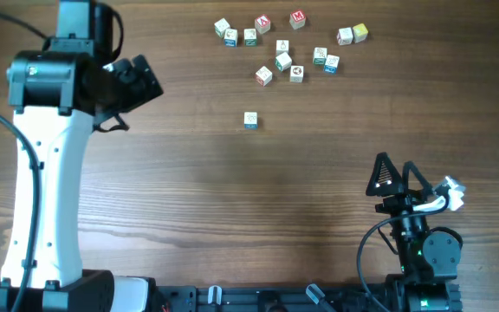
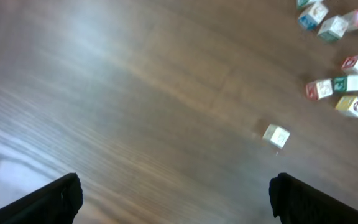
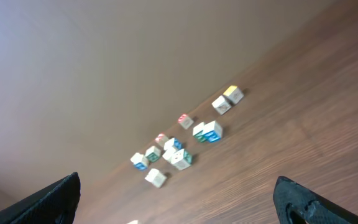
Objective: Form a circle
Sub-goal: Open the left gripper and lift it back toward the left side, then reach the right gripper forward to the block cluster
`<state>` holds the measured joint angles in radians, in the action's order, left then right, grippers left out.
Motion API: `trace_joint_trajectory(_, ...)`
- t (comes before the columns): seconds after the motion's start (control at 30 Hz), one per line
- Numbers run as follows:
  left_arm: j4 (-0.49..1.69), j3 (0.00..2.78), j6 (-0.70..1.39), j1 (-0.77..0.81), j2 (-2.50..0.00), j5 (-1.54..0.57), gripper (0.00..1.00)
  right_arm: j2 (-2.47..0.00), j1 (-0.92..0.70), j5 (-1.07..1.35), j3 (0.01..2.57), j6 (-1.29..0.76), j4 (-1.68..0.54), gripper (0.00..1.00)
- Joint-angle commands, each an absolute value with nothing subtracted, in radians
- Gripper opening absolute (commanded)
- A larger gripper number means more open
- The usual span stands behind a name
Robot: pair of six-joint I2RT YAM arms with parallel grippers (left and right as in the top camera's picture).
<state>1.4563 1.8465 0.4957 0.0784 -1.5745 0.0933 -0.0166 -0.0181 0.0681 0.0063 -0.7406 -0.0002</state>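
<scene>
Several small white cubes with coloured faces lie in a loose scatter at the far middle-right of the table; no circle shows among them. One cube sits alone, nearer than the rest. My left gripper hovers left of the scatter, open and empty. The left wrist view has the lone cube ahead to the right, between the wide-spread fingers and the scatter. My right gripper stands open and empty near the front right. In its wrist view the cubes lie far ahead.
The table is dark wood grain. The white left arm stands tall along the left side. The right arm's base and cables sit at the front edge.
</scene>
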Motion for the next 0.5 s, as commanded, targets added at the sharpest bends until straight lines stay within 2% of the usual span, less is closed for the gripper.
trace_joint_trajectory(0.0, 1.535, 1.845, 0.523, 0.076, -1.571, 0.032, 1.0, -0.023, -0.023, 0.2, 0.008, -0.653, 0.01, 1.0)
trace_joint_trajectory(0.13, 1.621, 1.831, 0.567, 0.076, -1.566, 0.056, 1.0, -0.076, -0.023, 0.229, 0.065, -0.624, -0.001, 1.0)
trace_joint_trajectory(0.27, 1.621, 1.797, 0.567, 0.076, -1.566, 0.044, 1.0, -0.183, -0.023, 0.226, 0.16, -0.51, -0.003, 1.0)
trace_joint_trajectory(0.47, 1.628, 1.791, 0.566, 0.076, -1.567, 0.012, 1.0, -0.535, -0.023, 0.228, 0.462, -0.392, -0.124, 0.99)
